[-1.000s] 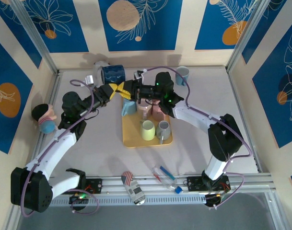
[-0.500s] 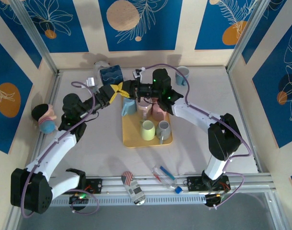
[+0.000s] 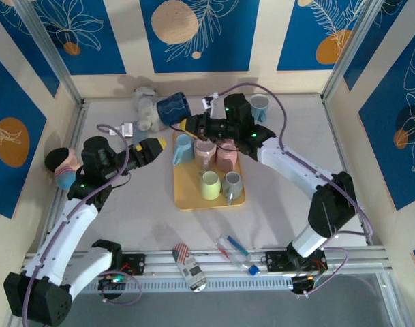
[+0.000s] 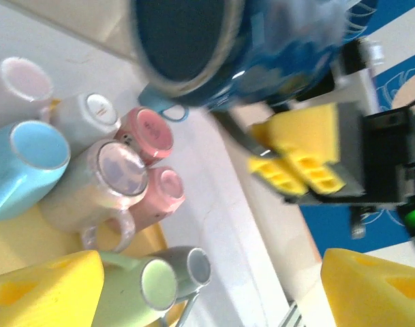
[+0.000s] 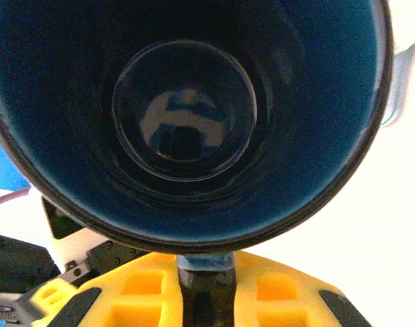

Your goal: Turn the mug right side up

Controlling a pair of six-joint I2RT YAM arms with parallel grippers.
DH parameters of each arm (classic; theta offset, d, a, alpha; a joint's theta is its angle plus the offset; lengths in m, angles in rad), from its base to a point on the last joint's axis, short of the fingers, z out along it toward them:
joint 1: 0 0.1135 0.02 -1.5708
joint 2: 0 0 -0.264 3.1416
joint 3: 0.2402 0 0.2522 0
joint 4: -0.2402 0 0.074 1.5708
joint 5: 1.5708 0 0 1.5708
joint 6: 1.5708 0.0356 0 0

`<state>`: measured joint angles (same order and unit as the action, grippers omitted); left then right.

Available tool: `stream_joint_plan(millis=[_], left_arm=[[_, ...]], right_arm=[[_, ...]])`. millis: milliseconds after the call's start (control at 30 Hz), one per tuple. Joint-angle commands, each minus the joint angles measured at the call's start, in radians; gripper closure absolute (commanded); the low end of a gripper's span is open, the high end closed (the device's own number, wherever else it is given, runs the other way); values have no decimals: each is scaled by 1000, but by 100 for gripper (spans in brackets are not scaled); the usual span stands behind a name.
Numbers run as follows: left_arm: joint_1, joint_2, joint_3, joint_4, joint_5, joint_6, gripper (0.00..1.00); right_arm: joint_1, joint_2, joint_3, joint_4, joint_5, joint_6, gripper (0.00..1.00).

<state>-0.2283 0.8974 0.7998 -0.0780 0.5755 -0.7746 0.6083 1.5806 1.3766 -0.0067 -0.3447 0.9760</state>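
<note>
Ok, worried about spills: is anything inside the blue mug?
Nothing: the right wrist view looks straight into the blue mug, showing a bare, glossy bottom with only reflections. No part of the inside is covered.

White arms [image 3: 289, 162], black joints [image 3: 328, 208], yellow claws [image 3: 157, 144]

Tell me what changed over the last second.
The left gripper opened, let go of the blue mug and drew back toward the front. The right gripper, shut on its handle, now holds it alone. The tray and its mugs stayed put.
</note>
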Motion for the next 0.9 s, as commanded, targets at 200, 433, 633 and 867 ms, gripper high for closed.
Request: stream_joint_plan(millis=[200, 433, 633, 867], left_arm=[[12, -18, 38, -272, -39, 337, 18], [12, -8, -29, -126, 63, 321, 18], [10, 51, -39, -56, 87, 311, 18], [4, 124, -31, -33, 109, 335, 18]], right_arm=[[-123, -200, 14, -324, 255, -410, 100], [-235, -214, 41, -512, 421, -580, 100], [-356, -199, 43, -611, 513, -629, 100], [-469, -205, -18, -596, 604, -744, 100]])
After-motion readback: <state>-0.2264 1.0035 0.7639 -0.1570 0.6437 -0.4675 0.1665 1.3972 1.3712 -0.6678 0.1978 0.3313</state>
